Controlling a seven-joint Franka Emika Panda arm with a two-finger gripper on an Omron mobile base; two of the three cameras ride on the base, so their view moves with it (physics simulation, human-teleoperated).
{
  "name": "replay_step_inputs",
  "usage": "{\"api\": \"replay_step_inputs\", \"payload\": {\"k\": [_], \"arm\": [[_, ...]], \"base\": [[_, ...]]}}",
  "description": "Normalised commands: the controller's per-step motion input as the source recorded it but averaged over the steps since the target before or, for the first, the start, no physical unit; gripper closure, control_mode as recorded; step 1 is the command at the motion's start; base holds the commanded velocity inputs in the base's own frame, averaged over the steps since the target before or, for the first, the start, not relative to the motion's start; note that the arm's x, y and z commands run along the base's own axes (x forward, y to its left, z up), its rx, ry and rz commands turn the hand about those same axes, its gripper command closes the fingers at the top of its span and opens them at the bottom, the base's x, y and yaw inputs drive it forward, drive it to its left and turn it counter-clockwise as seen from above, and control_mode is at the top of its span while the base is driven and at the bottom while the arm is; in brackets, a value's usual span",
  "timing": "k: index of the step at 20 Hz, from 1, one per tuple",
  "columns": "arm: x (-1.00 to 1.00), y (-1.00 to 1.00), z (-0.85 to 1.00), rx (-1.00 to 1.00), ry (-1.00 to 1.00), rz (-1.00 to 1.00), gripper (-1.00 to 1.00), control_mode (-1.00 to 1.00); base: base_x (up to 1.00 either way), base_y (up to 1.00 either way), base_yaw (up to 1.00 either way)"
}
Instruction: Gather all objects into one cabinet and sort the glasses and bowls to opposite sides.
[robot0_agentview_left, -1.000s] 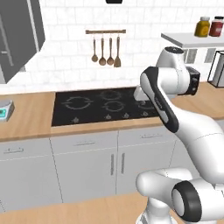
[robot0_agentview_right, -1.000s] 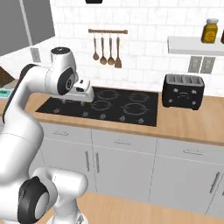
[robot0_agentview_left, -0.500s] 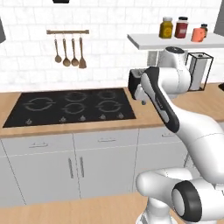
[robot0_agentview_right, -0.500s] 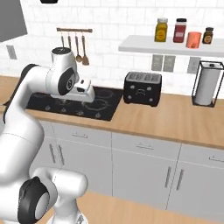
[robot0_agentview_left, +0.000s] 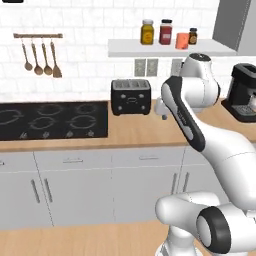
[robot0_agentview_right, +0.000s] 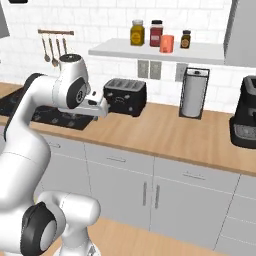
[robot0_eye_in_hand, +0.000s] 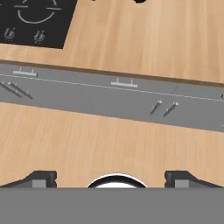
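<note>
Cup (robot0_agentview_right: 167, 43), salmon-orange, stands on the white shelf (robot0_agentview_right: 150, 51) high on the far wall, between the black-lidded red jar (robot0_agentview_right: 156, 33) and the small brown jar (robot0_agentview_right: 185, 39). You can see your gripper (robot0_eye_in_hand: 111, 178) held above the floor in front of the wooden counter (robot0_agentview_right: 165, 131), its fingers (robot0_eye_in_hand: 41, 178) spread wide with nothing between them.

matt wood counter (robot0_agentview_right: 165, 132); glossy black hob (robot0_agentview_left: 50, 120)
</note>
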Motion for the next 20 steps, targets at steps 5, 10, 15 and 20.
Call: {"api": "replay_step_inputs", "payload": {"k": [5, 10, 15, 20], "arm": [[0.00, 0.00, 0.00, 0.00, 0.00, 0.00, -1.00, 1.00], [0.00, 0.00, 0.00, 0.00, 0.00, 0.00, -1.00, 1.00], [0.00, 0.00, 0.00, 0.00, 0.00, 0.00, -1.00, 1.00], [0.00, 0.00, 0.00, 0.00, 0.00, 0.00, -1.00, 1.00]], "base": [[0.33, -1.00, 0.04], [1.00, -0.59, 0.00], [1.00, -0.08, -0.01], [1.00, 0.00, 0.00]]}}
